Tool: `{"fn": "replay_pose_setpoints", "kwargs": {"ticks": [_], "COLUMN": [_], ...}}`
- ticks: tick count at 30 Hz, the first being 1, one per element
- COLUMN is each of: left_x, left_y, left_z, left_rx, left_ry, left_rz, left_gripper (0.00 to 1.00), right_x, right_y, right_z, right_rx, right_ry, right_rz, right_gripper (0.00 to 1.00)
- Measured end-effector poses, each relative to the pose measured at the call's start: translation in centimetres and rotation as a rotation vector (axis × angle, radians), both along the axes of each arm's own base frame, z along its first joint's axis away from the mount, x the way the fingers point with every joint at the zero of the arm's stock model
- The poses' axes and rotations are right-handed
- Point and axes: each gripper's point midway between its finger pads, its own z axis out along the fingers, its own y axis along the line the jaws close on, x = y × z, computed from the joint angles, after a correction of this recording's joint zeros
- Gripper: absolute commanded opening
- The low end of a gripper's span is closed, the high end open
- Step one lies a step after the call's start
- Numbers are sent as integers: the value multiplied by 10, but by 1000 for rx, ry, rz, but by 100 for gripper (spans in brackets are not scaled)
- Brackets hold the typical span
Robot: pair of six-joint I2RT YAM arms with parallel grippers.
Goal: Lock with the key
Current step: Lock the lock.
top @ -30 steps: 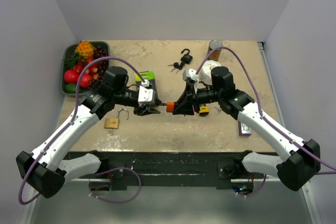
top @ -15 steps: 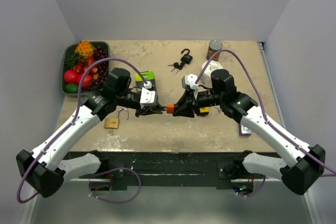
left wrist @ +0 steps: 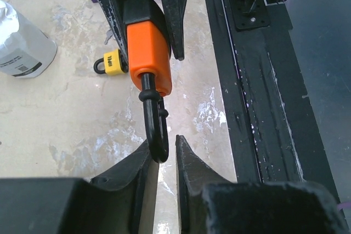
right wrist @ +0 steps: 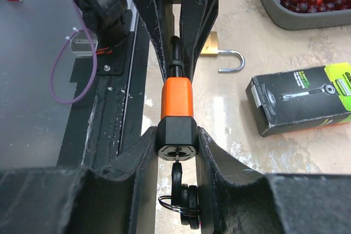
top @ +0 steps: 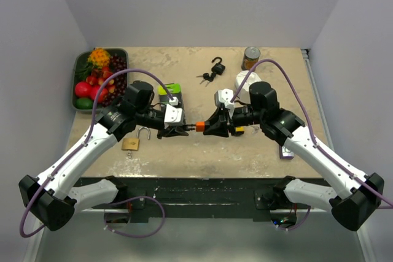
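- Orange padlock (left wrist: 147, 47) is held in the air between the two arms, above the table (left wrist: 55, 124). The right gripper (right wrist: 176, 135) clamps its black end, where the key (right wrist: 176, 175) sits in the keyhole.
- The left gripper (left wrist: 163, 145) is almost closed and has the shackle (left wrist: 153, 119) between its tips, not pinched yet.
- I think the shackle must be pushed straight along the body (no twisting), with the free leg facing its hole.
- That hole is hidden, and so is the key blade.

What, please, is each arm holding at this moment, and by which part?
Only the right arm holds the orange padlock: the right fingers grip its black base, and the left fingers are still closing about its shackle and hold nothing yet.
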Motion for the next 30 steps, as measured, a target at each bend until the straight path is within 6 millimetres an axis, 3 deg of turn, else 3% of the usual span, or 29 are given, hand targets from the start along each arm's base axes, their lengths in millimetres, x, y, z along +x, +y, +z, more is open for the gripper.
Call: {"fn": "replay_pose_setpoints", "kwargs": {"ticks": [4, 16, 20, 26, 30], "left_x": [1, 14, 14, 12, 10], "left_y": [0, 3, 2, 3, 3], "left_z": [-1, 4, 7, 6, 6], "left_rx": [4, 26, 21, 24, 22], "left_ry": [0, -48, -59, -58, -51], "left_rz": [5, 56, 53, 40, 34], "left_gripper": [31, 31, 38, 28, 27], "right_x": [0, -2, 1, 2, 3], "right_y": [0, -2, -2, -3, -3], "right_z": [0, -6, -7, -8, -8], "right_rx": [-2, -23, -31, -34, -36], "right_ry": [-9, -10, -13, -15, -16], "right_rz": [4, 7, -8, -16, -22], "right_gripper": [0, 0, 0, 0, 0]}}
